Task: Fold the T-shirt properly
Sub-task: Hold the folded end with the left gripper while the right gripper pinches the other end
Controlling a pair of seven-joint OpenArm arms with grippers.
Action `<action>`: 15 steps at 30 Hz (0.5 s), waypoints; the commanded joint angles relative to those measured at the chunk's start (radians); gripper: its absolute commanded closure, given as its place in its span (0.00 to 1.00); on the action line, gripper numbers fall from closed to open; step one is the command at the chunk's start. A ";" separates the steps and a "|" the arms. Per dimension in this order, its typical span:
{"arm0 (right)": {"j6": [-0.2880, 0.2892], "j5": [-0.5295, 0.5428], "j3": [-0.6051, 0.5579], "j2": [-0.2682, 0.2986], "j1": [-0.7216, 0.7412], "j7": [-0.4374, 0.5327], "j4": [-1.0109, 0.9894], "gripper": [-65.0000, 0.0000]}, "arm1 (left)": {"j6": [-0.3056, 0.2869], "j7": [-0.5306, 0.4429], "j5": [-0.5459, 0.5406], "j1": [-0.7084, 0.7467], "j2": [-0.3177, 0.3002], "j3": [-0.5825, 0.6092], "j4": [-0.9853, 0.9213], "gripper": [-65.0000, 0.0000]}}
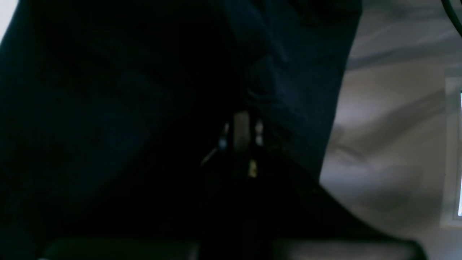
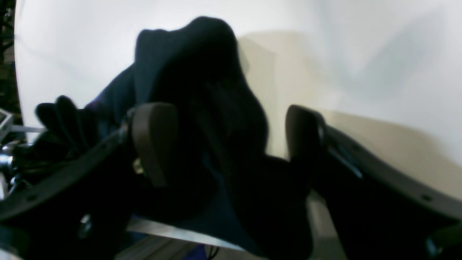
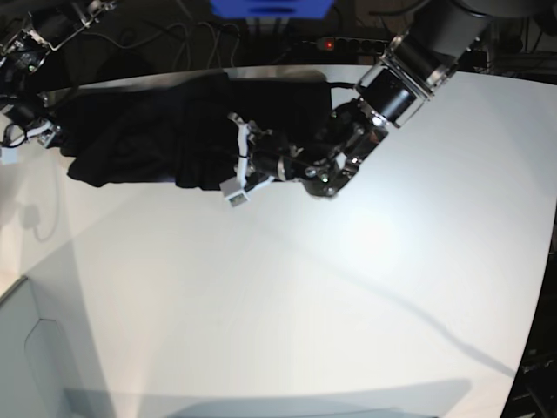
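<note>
Two arms share the work here, and we read their roles as different. The T-shirt lies bunched in a dark heap at the far edge of the white table, toward the left in the base view, nowhere near flat yet. Our left gripper reaches in from the right of that view, and its wrist camera is almost filled with black cloth; the jaws are together, and fabric gathers in tight puckers right at the tips, so we judge that it has a pinch of the T-shirt, probably to lift or drag an edge out of the heap. Our right gripper has its jaws wide apart, one pad on each side of a raised fold of cloth, around it but not pressing it. We take that as lining up for a second hold, so that both arms can spread the garment before any fold is made.
</note>
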 commanded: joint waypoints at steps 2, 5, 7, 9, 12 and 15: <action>0.012 0.050 0.003 0.020 -0.001 0.010 0.013 0.27 | 0.059 0.075 0.155 -0.001 -0.031 0.001 -0.021 0.96; 0.012 0.058 0.003 0.020 -0.001 0.010 0.013 0.27 | 0.059 0.075 0.155 -0.001 -0.031 0.001 -0.021 0.96; 0.012 0.058 0.004 0.020 -0.001 0.010 0.013 0.27 | 0.059 0.075 0.155 -0.001 -0.031 0.001 -0.021 0.96; 0.012 0.060 0.004 0.018 -0.001 0.010 0.012 0.27 | 0.059 0.075 0.155 -0.001 -0.031 0.001 -0.021 0.96; 0.012 0.060 0.009 0.017 0.001 0.010 0.012 0.27 | 0.059 0.075 0.155 -0.001 -0.031 0.001 -0.021 0.96; 0.012 0.060 0.012 0.017 0.006 0.010 0.012 0.26 | 0.059 0.075 0.155 -0.001 -0.031 0.001 -0.021 0.96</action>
